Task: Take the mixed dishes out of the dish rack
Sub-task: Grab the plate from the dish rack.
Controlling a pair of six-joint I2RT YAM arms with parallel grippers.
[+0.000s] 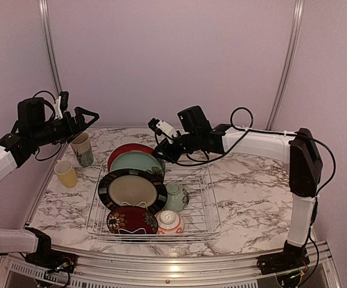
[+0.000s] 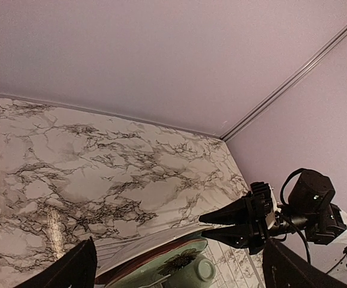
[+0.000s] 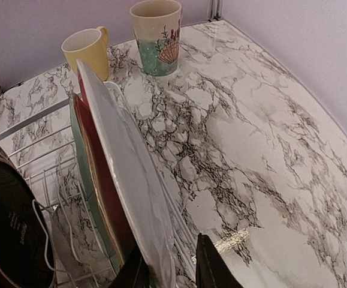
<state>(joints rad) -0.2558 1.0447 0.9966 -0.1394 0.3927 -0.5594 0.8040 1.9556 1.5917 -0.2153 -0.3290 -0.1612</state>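
- The left gripper (image 1: 90, 116) hangs in the air behind and to the left of the dish rack (image 1: 204, 207). Its fingers are spread wide with nothing between them.
- The yellow cup (image 1: 66, 173) stands upright on the marble table (image 1: 254, 198), just left of the rack's rear left corner.
- The patterned tall cup (image 1: 82, 149) stands upright just behind the yellow cup, outside the rack and below the left gripper.
- Four plates stand on edge in the rack's left half. From rear to front they are the red plate (image 1: 127, 150), the teal-floral plate (image 1: 136, 163), the black-rimmed cream plate (image 1: 131, 190) and the dark red floral plate (image 1: 131, 220).
- The pale green bowl (image 1: 175, 196) sits near the rack's middle, just right of the cream plate.
- The red-striped white bowl (image 1: 169, 222) sits at the rack's front, just beside the dark red floral plate.
- The right gripper (image 1: 160, 156) reaches over the rack's rear edge. Its fingers (image 3: 212, 267) straddle the rearmost plate's rim, narrowed but not clamped: rack wire shows between one finger and the plate.
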